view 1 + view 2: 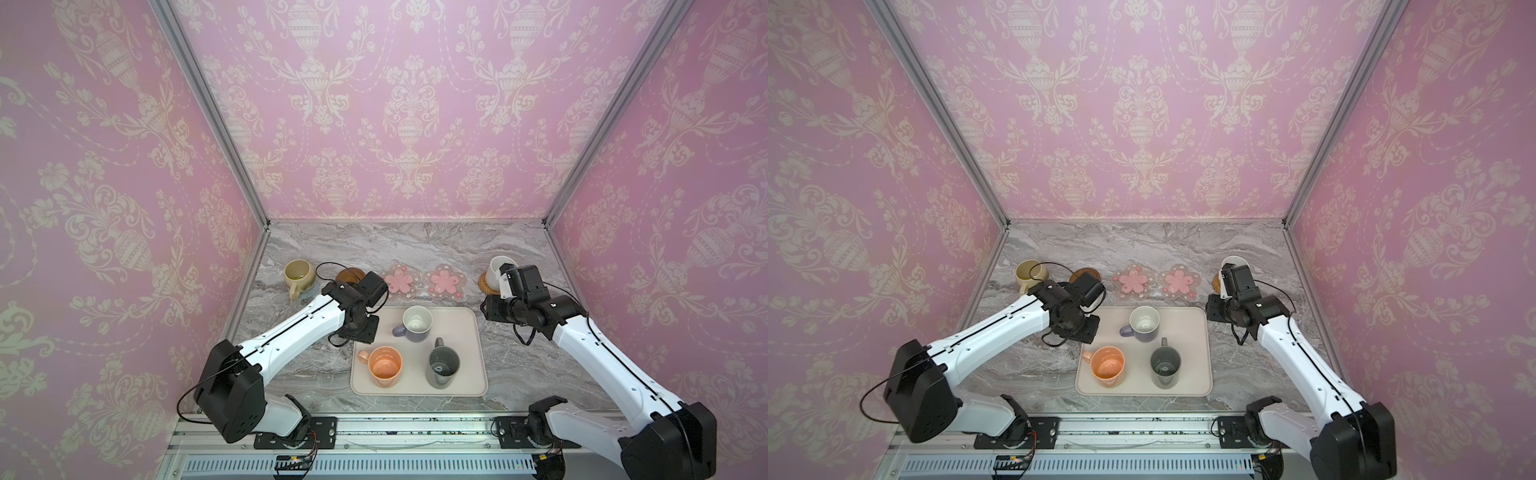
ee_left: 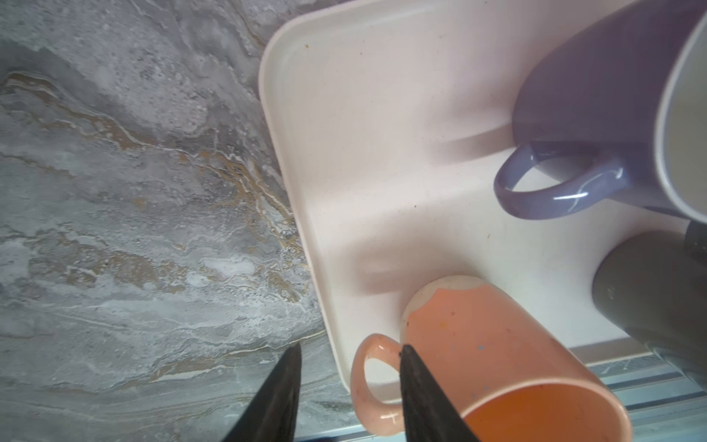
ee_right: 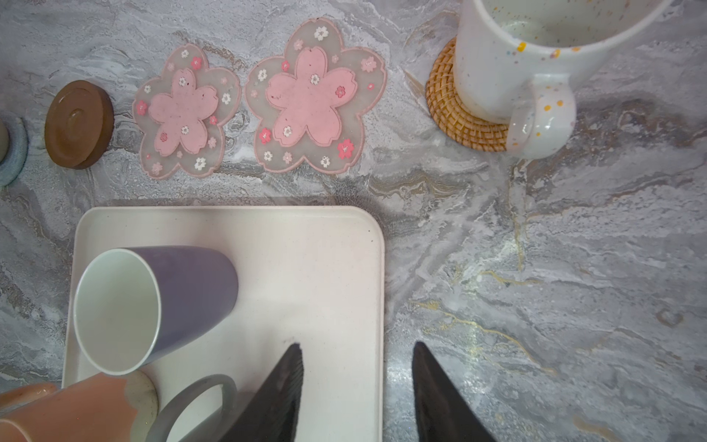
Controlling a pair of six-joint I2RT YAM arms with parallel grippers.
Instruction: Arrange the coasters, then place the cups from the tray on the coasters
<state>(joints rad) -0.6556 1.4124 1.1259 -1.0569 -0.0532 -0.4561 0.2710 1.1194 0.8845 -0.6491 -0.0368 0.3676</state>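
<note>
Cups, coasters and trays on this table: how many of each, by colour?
Cups: 5 (olive-yellow, white speckled, lavender, peach-orange, dark grey)
Coasters: 5 (blue-grey, dark brown, 2 pink flower, tan rattan)
Tray: 1
Total: 11

A grey marble-patterned worktop has pink damask wallpaper rising behind it and an aluminium rail along its near edge.
</note>
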